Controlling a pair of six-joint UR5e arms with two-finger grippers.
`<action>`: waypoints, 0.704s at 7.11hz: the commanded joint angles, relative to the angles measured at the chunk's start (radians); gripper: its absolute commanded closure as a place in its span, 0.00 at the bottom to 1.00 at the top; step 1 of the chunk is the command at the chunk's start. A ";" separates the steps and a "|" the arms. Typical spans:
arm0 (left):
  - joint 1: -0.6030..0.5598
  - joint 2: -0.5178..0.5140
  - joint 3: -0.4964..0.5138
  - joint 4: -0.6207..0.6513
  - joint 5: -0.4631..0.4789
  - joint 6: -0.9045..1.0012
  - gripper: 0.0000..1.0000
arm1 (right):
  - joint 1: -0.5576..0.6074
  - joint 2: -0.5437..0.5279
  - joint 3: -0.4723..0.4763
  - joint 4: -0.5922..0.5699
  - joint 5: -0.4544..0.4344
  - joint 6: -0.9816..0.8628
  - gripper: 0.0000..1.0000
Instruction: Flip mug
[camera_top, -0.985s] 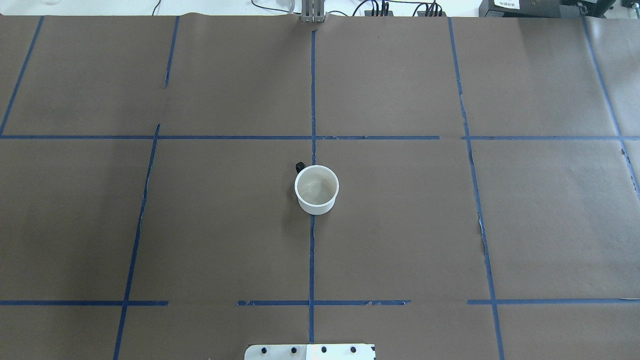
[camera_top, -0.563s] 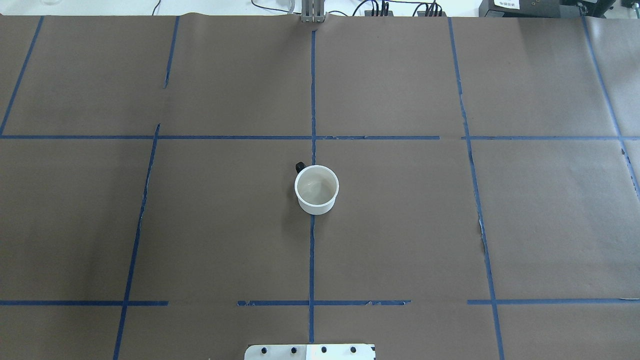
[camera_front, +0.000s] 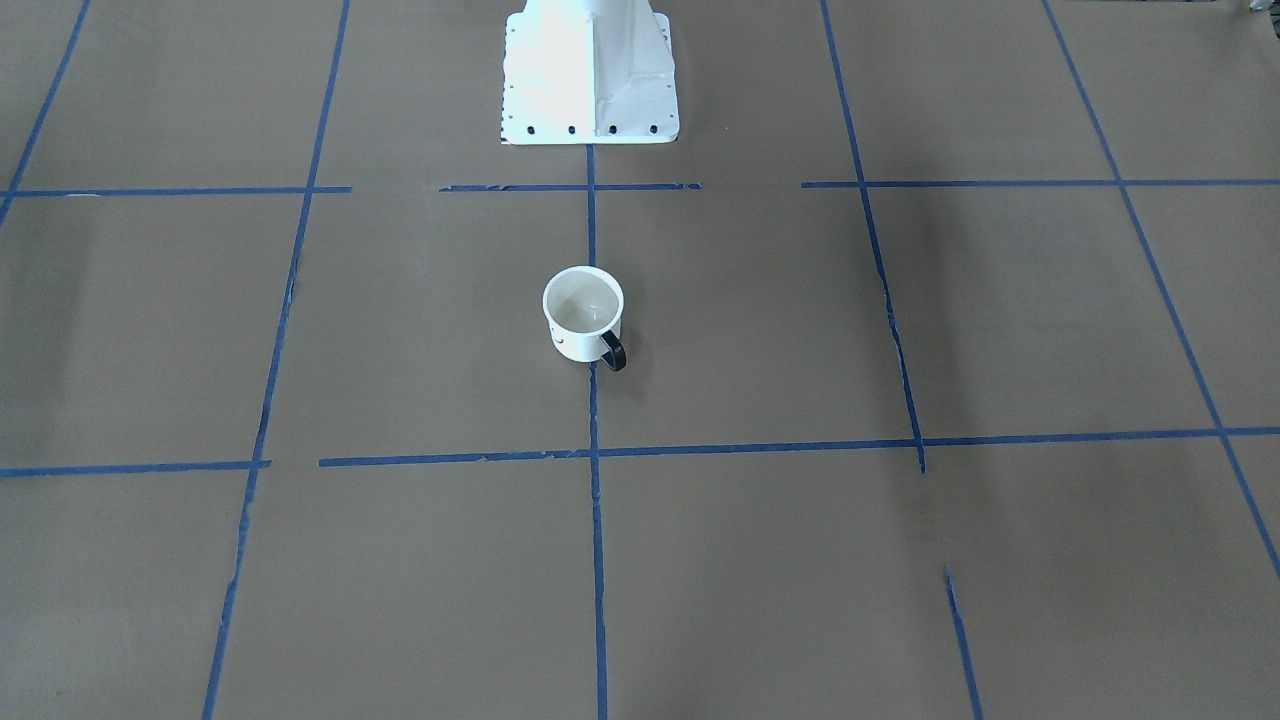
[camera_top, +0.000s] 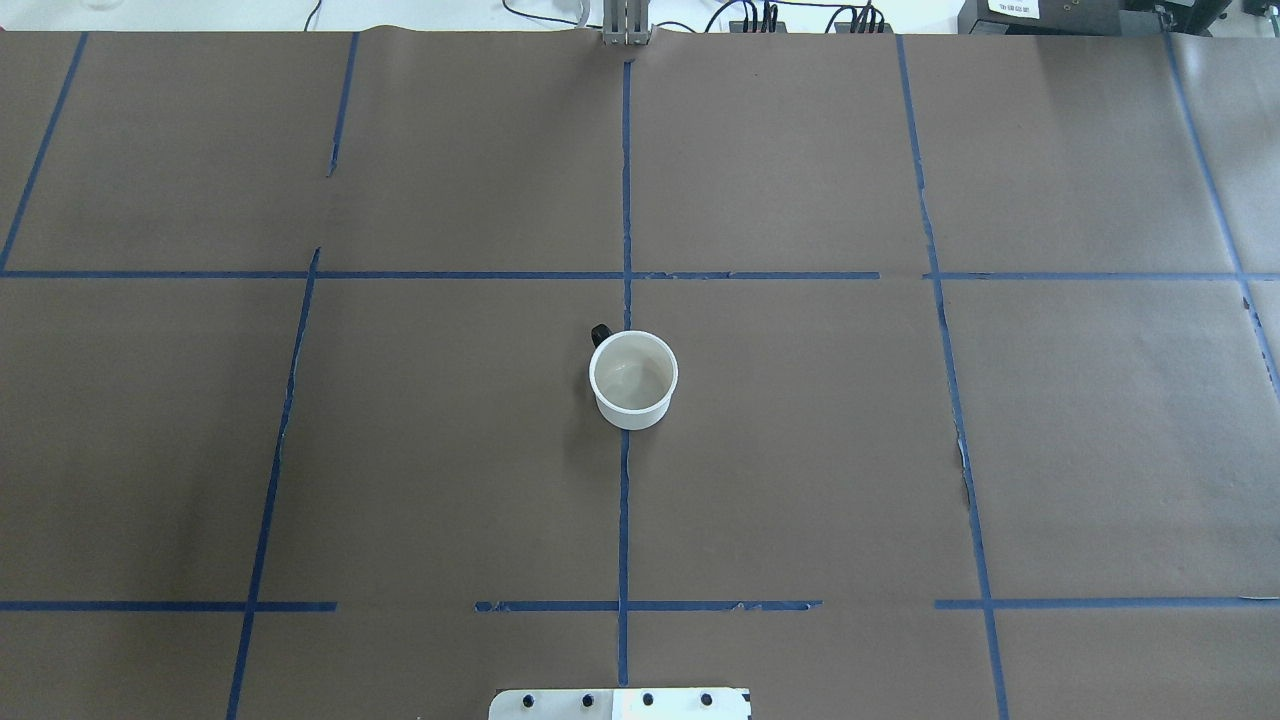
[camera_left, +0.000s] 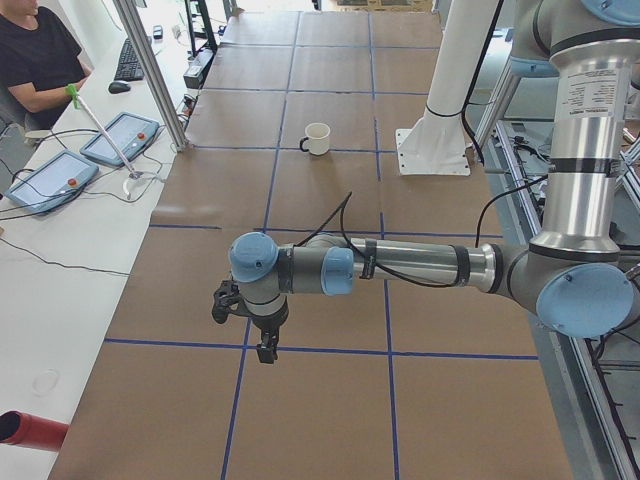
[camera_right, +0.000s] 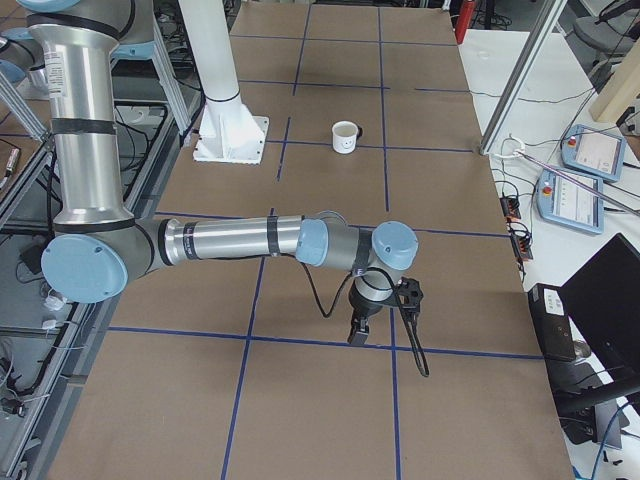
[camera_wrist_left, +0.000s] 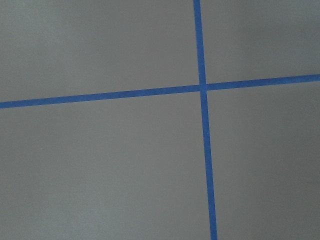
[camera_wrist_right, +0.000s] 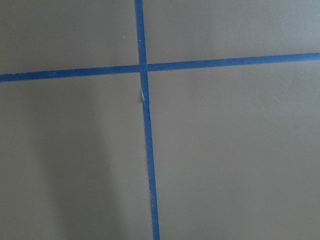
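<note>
The white mug (camera_top: 633, 380) stands upright, mouth up, at the middle of the table on a blue tape line, and nothing touches it. Its black handle (camera_top: 600, 332) points away from the robot's base. It also shows in the front view (camera_front: 583, 315) and, far off, in both side views (camera_left: 317, 138) (camera_right: 346, 137). My left gripper (camera_left: 265, 352) hangs over the table far to the mug's left, and I cannot tell if it is open. My right gripper (camera_right: 357, 335) hangs far to the mug's right, and I cannot tell its state either. Both wrist views show only brown paper and tape.
The robot's white base plate (camera_top: 620, 703) sits at the table's near edge. Blue tape lines (camera_top: 625, 200) grid the brown paper. In the left side view a seated person (camera_left: 40, 60) and control tablets (camera_left: 120, 138) are beyond the table's far edge.
</note>
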 joint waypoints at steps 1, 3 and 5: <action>-0.007 -0.001 -0.003 0.000 -0.002 0.000 0.00 | 0.000 0.000 0.000 0.000 0.000 0.000 0.00; -0.013 -0.002 -0.004 0.000 0.000 0.000 0.00 | 0.000 0.000 0.000 0.000 0.000 0.000 0.00; -0.030 -0.002 -0.007 -0.006 -0.002 0.002 0.00 | 0.000 0.000 0.000 0.000 0.000 0.000 0.00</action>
